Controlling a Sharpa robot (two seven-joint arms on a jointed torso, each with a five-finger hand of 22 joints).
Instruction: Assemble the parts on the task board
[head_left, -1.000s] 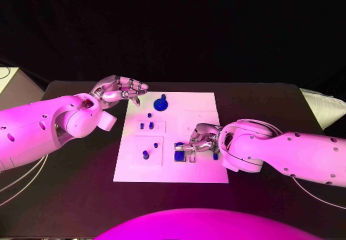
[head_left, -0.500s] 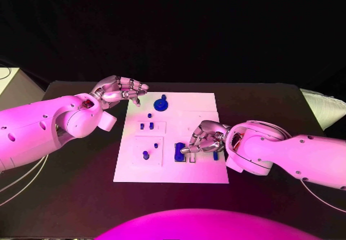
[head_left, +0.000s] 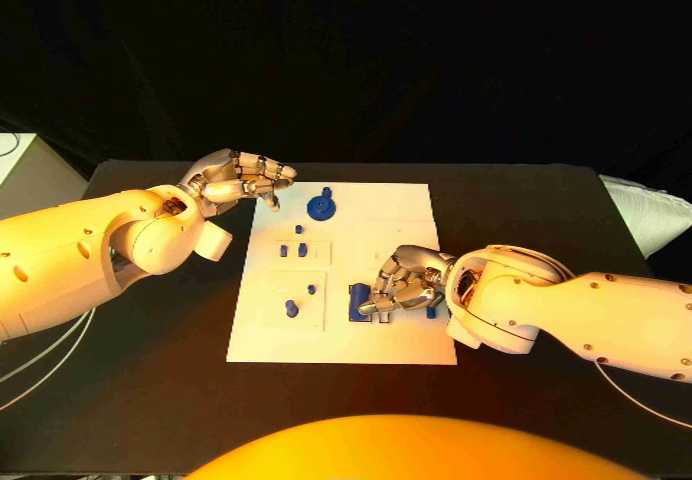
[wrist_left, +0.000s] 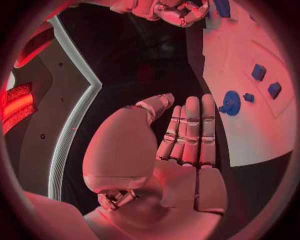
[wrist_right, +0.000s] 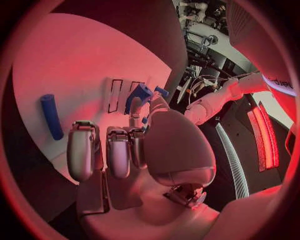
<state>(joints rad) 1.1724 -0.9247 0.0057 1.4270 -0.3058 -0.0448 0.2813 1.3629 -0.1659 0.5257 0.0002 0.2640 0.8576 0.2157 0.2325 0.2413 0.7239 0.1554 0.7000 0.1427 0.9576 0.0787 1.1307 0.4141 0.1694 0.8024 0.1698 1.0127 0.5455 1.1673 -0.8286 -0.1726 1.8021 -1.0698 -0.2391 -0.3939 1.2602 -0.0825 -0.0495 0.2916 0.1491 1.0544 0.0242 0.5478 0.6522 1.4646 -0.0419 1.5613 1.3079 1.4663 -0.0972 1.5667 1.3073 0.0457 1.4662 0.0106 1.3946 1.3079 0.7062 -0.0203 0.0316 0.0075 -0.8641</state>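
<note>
You've several blue parts (head_left: 325, 208) seated on the task board (head_left: 404, 225); your right hand (head_left: 402, 285), fingers curled, works one near its slots, grip unclear

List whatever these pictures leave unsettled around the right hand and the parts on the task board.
- Head view: the right hand covers the blue parts beside it on the task board, so whether it holds one cannot be told.
- Right wrist view: its curled fingers hide any contact with the blue block.
- Head view: the small blue pieces are too small to identify.
</note>
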